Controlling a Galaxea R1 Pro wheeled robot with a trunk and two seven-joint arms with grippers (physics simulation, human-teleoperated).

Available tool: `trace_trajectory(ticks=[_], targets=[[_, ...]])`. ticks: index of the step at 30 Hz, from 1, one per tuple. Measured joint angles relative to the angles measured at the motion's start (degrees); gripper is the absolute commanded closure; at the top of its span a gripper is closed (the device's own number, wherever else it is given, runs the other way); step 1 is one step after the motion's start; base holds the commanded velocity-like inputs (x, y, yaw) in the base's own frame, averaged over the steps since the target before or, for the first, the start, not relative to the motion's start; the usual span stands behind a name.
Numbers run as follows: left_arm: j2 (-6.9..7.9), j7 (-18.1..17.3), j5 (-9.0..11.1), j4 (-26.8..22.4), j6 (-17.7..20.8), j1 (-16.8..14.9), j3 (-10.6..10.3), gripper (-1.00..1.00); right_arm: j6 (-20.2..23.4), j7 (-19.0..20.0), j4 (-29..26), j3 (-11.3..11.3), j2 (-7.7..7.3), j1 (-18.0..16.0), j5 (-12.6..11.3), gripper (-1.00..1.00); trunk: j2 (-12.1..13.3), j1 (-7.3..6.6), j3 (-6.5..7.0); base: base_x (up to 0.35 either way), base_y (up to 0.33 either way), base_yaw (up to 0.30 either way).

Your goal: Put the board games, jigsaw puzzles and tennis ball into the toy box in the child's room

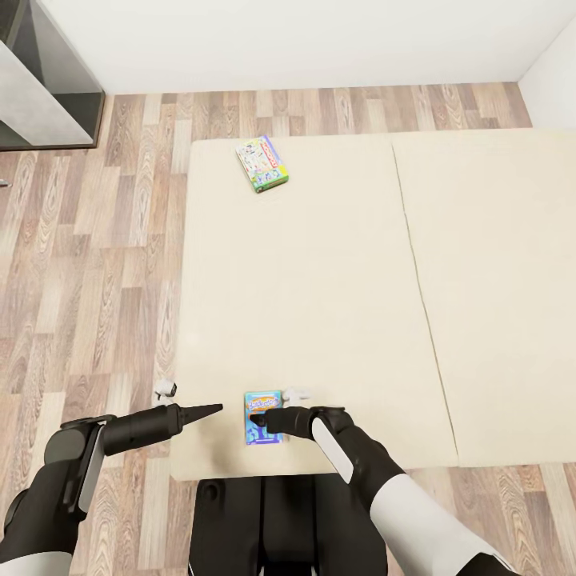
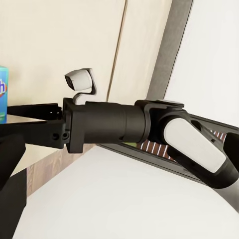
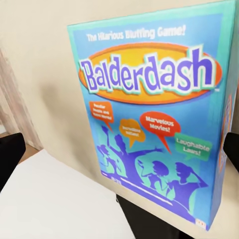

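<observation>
Nearest the robot, the right gripper (image 1: 268, 422) reaches over the near edge of the bed (image 1: 320, 320) and sits at the blue game box (image 1: 262, 416), which lies flat on the mattress close to that edge. In the right wrist view the box (image 3: 154, 119), lettered "Balderdash", lies between two dark fingertips (image 3: 10, 154) that stand apart at either side of it without visibly touching, so the jaws are spread around the box, apparently lined up for a grasp. Just beside it, toward the robot's left, the left gripper (image 1: 210, 410) points at the same box with its fingers spread open; it holds nothing and seems to be waiting clear of the grasp. Farther along the mattress, well apart from both arms, the green-edged game box (image 1: 262, 163) lies flat near the far edge. Beyond the bed, wood-plank floor (image 1: 96, 264) runs to a white wall (image 1: 304, 40).
</observation>
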Motion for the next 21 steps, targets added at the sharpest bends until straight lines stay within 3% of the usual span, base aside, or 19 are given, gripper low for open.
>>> trace_trajectory(ticks=[21], targets=[[0.00,0.05,0.05,0.00,-0.01,0.00,0.00,-1.00,-0.64,0.12,0.00,-0.01,0.00,0.18,0.14,-1.00,0.00,0.00,0.00,0.000,0.022,0.000]])
